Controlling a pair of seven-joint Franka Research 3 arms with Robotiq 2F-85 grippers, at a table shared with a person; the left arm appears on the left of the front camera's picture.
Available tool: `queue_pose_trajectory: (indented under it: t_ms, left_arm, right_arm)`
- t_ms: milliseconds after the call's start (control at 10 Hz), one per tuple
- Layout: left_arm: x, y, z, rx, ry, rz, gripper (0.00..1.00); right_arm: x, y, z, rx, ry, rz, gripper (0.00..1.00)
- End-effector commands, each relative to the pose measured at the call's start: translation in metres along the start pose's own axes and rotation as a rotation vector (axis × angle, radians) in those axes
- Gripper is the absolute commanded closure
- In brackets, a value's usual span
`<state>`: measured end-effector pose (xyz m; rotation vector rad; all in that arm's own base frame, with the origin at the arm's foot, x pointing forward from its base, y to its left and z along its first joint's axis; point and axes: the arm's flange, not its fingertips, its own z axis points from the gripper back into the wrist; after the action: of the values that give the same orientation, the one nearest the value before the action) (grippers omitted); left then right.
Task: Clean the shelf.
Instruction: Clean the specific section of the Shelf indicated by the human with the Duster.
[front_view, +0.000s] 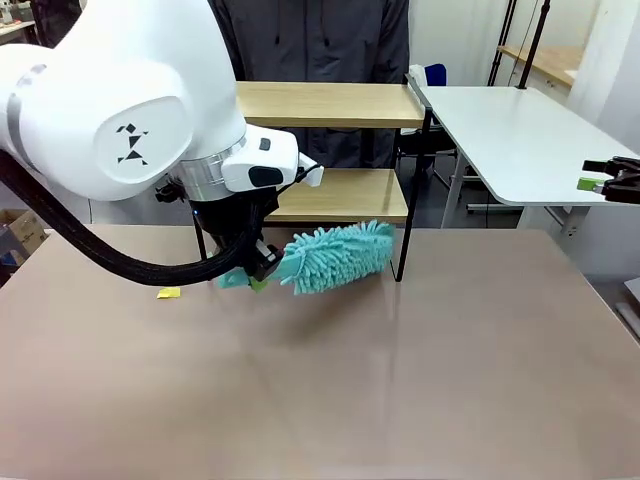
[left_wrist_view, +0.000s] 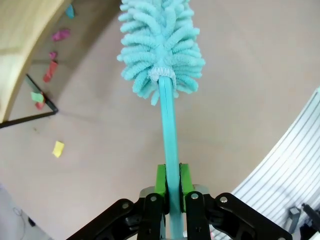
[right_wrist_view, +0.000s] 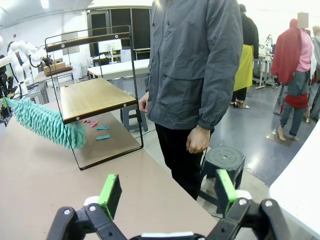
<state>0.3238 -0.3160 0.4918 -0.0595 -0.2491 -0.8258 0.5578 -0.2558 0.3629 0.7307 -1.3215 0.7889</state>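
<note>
The shelf (front_view: 330, 104) stood at the far middle of the table (front_view: 450, 350), just beyond the left gripper (left_wrist_view: 172, 181). Its jaws were clamped on the handle of a teal duster (front_view: 335, 257), whose head lay by the lower board's front edge. The right gripper (right_wrist_view: 167, 192) hung well off to the right, jaws apart.

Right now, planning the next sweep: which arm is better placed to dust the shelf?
Left: the left gripper is shut on the teal duster, head near the shelf's lower board. The right gripper hangs open and empty.
</note>
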Motion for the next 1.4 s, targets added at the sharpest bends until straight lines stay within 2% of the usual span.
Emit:
queue_pose_trajectory:
  t_ms: [0,500,900,1100,1300]
  left_arm:
    - [0.007,-0.013,-0.009,0.079,-0.119,0.084,0.87]
    - [0.041,-0.032,-0.066,0.209,-0.213,0.227,0.87]
    - [0.066,-0.04,-0.123,0.146,-0.349,0.317,0.87]
    - [0.076,-0.039,-0.143,0.156,-0.369,0.385,0.87]
    - [0.086,-0.041,-0.164,0.115,-0.371,0.437,0.87]
  right_arm:
    - [0.005,0.001,-0.001,-0.005,0.005,-0.015,0.0]
    - [0.005,0.001,-0.001,-0.005,0.005,-0.015,0.0]
    - [0.005,0.001,-0.001,-0.005,0.005,-0.015,0.0]
    - [0.005,0.001,-0.001,-0.005,0.005,-0.015,0.0]
    - [0.005,0.001,-0.001,-0.005,0.005,-0.015,0.0]
